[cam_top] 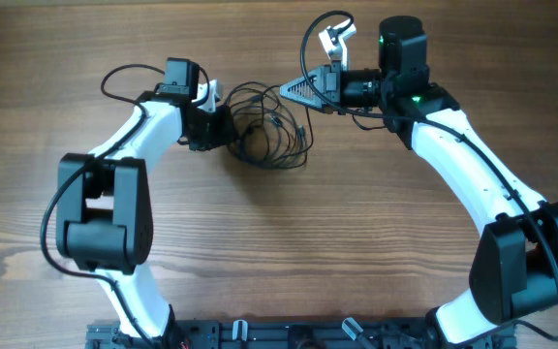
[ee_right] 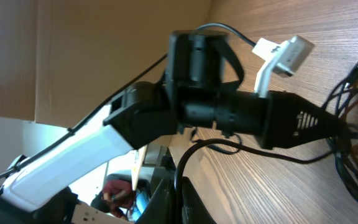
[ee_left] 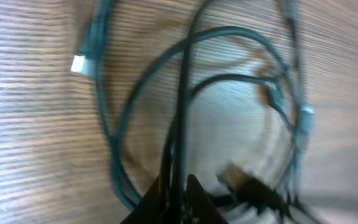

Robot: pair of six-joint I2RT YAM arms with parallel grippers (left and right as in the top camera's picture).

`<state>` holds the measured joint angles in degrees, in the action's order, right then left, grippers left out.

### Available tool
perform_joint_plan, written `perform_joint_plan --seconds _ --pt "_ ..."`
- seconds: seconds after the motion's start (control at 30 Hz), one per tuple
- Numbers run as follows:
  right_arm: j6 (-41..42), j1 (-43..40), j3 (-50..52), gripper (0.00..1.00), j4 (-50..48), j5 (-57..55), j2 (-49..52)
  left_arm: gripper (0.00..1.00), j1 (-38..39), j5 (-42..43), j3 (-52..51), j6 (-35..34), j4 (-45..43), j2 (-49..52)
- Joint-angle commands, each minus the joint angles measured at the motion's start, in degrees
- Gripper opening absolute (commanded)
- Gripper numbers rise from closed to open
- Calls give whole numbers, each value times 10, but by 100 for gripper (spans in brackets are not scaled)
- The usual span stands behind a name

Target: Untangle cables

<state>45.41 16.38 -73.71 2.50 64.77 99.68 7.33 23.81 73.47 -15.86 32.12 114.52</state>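
Note:
The cables [cam_top: 264, 126] lie as a loose black tangle on the wooden table between my two arms. My left gripper [cam_top: 229, 124] is at the tangle's left edge. In the left wrist view it [ee_left: 179, 188] is shut on two black strands [ee_left: 184, 93] that run up into the loops. A whitish plug tip [ee_left: 79, 64] rests at the upper left, and a blurred plug [ee_left: 238, 177] lies right of the jaws. My right gripper [cam_top: 284, 90] points left at the tangle's top right. It [ee_right: 178, 194] is shut on one black cable [ee_right: 194, 149] that curves away over the wood.
The left arm [ee_right: 216, 112] fills the middle of the right wrist view, with the table's edge [ee_right: 142, 168] behind it. Thicker arm wires loop at the left [cam_top: 124, 76] and above the right wrist [cam_top: 320, 24]. The arm bases stand at the front edge.

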Motion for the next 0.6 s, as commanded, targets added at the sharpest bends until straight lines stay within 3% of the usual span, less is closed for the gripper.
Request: perform_joint_plan --seconds 0.0,0.2,0.3,0.57 --pt "-4 -3 -10 4 -3 34 -12 8 -1 -59 -3 -29 -7 29" --pt "-5 -4 -10 4 -10 52 -12 7 -1 -144 -3 -63 -4 30" --pt "13 -14 -10 4 -75 119 -12 7 -2 -205 -3 -87 1 30" --pt "301 -70 -10 4 -443 209 -12 7 -2 -205 -3 -87 2 30"
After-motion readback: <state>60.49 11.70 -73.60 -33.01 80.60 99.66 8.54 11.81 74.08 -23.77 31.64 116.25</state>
